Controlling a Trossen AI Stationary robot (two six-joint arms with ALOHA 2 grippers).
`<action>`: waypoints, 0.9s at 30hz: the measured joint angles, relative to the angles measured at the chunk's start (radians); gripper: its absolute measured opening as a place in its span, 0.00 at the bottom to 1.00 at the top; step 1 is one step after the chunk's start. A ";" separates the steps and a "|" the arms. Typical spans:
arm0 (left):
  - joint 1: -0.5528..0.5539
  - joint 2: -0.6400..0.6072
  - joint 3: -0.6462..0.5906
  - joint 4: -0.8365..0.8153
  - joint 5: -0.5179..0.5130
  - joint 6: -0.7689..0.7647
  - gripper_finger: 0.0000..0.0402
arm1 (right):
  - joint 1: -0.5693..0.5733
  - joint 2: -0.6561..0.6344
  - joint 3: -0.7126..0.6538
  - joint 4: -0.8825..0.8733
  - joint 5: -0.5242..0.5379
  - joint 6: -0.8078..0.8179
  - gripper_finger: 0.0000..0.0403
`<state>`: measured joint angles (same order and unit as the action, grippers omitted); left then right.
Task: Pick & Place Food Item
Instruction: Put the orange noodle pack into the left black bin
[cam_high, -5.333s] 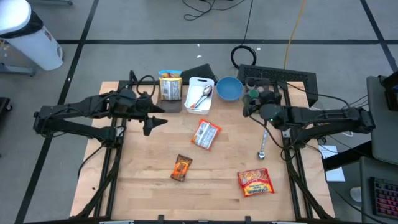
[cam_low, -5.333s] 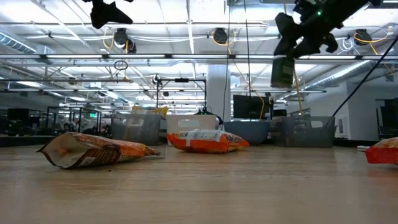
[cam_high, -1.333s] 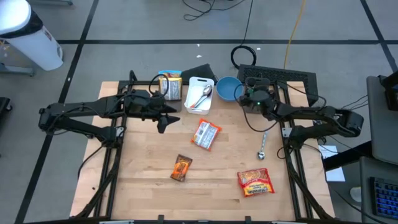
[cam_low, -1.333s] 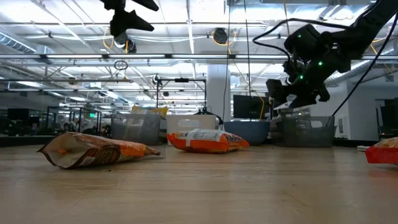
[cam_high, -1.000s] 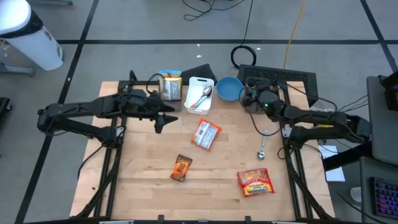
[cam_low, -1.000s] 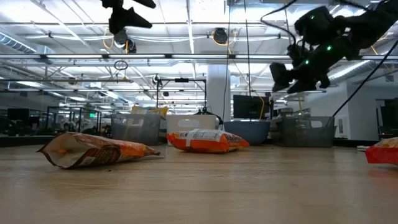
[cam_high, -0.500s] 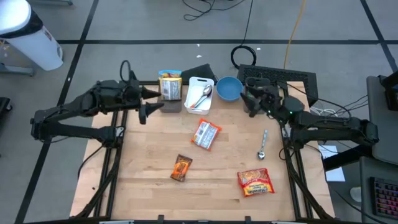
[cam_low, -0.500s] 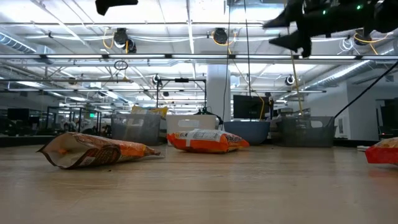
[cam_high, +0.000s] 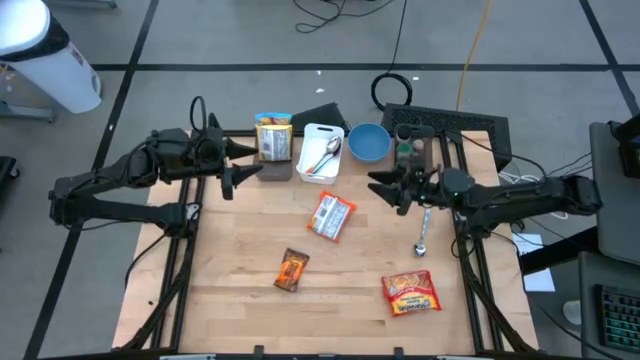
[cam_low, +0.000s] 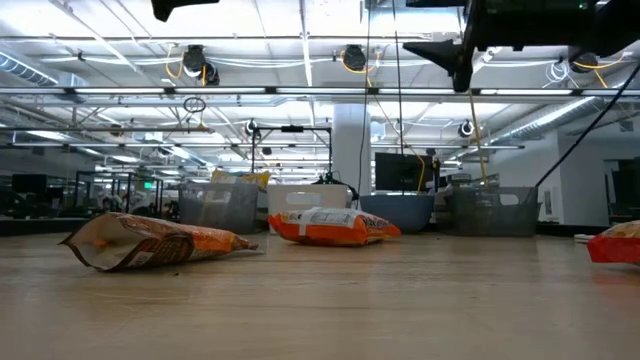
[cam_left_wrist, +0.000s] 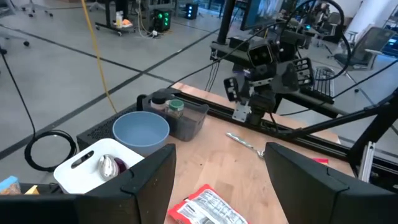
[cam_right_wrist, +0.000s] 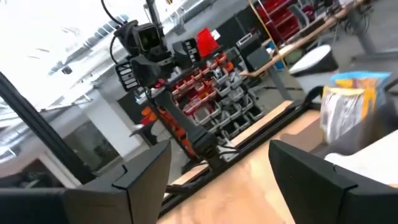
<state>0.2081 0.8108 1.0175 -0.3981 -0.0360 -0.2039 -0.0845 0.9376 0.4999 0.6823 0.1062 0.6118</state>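
Note:
Three food packets lie flat on the wooden table: a white-and-red one (cam_high: 331, 216) in the middle, a brown-orange one (cam_high: 291, 269) nearer the front, and a red one (cam_high: 411, 293) at the front right. A green-lidded jar (cam_left_wrist: 176, 108) stands in a clear bin (cam_left_wrist: 194, 116) at the far right. My left gripper (cam_high: 240, 166) hangs open, high over the far left of the table. My right gripper (cam_high: 385, 189) is open too, held level above the table right of the white-and-red packet. Neither has anything between its fingers.
A blue bowl (cam_high: 369, 142) and a white tray (cam_high: 313, 172) holding a spoon stand along the far edge. Beside them is a second clear bin with a bag (cam_high: 273, 137). A loose spoon (cam_high: 423, 232) lies at the right. The front left of the table is bare wood.
My right gripper has drawn away from the far-right bin toward the table's middle and risen, tipping from pointing down to about level. My left gripper has pulled back toward the far left and up. My left gripper has stayed open, my right one has let go of the green-lidded jar, now in the far-right bin, and nothing else on the table has moved.

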 joint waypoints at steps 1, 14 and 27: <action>0.000 0.000 0.000 0.000 0.000 0.000 0.64 | 0.006 0.017 0.000 0.021 0.001 0.013 0.65; 0.000 0.000 0.000 0.000 0.000 -0.001 0.64 | 0.085 0.134 0.000 0.248 0.002 0.057 0.65; 0.000 0.000 0.000 -0.001 0.000 -0.002 0.64 | 0.102 0.135 0.000 0.264 0.007 -0.052 0.65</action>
<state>0.2081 0.8112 1.0172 -0.3988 -0.0360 -0.2055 0.0176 1.0721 0.4999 0.9463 0.1130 0.5601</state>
